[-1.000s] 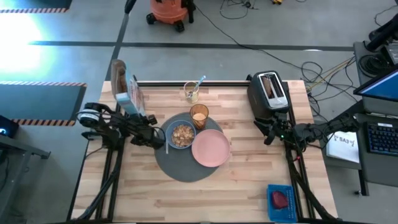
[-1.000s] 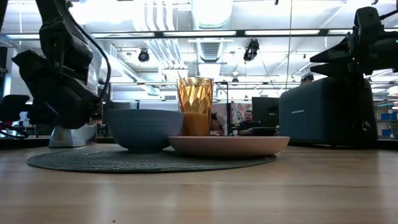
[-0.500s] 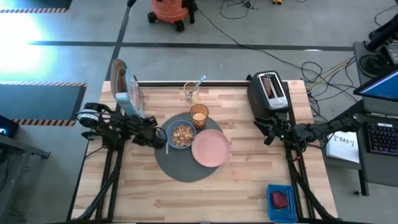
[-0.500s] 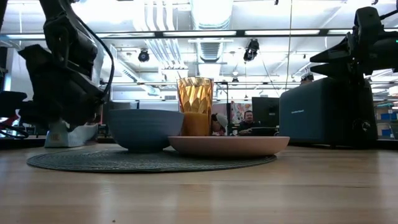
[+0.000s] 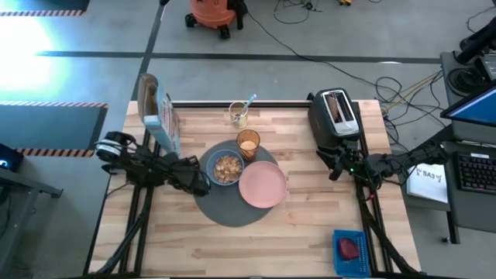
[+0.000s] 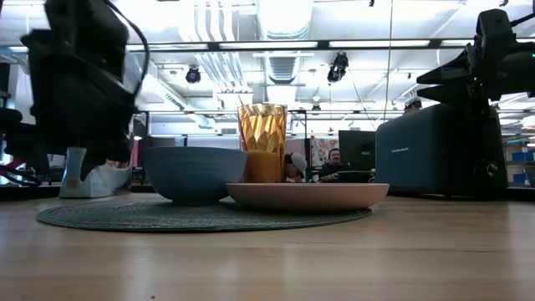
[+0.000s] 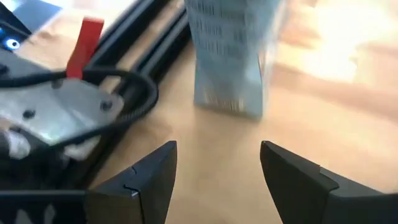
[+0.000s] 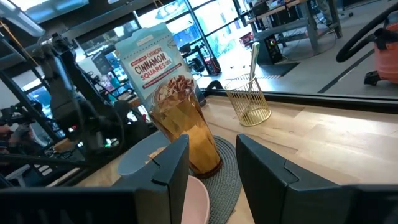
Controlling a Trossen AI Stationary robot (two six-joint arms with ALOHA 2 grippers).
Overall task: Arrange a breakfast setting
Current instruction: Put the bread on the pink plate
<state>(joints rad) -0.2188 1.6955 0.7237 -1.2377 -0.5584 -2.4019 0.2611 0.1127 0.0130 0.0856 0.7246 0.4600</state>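
The dark-grey mat [image 5: 226, 211] lies mid-table. On it stand the blue bowl [image 5: 226, 167] with cereal and the pink plate [image 5: 262, 186]. The amber tumbler [image 5: 248, 144] stands at the mat's far edge. The light-blue spoon [image 5: 249, 102] leans in a clear glass [image 5: 239, 116]. A brown slice [image 5: 335, 106] sits in the toaster's slot. The small red food piece [image 5: 350, 248] lies in a blue basket. My left gripper [image 5: 194, 177] is open and empty [image 7: 217, 149], left of the bowl. My right gripper [image 5: 332, 166] is open and empty [image 8: 211, 180], near the toaster.
A cereal box [image 5: 159, 118] stands upright at the far left; its base shows in the left wrist view [image 7: 233, 56]. The black toaster [image 5: 335, 118] stands at the far right. The blue basket [image 5: 350, 252] sits at the near right edge.
My left gripper has drawn back a little from the bowl toward the table's near edge and stays open. The cereal box, the bowl and the other things have kept their places.
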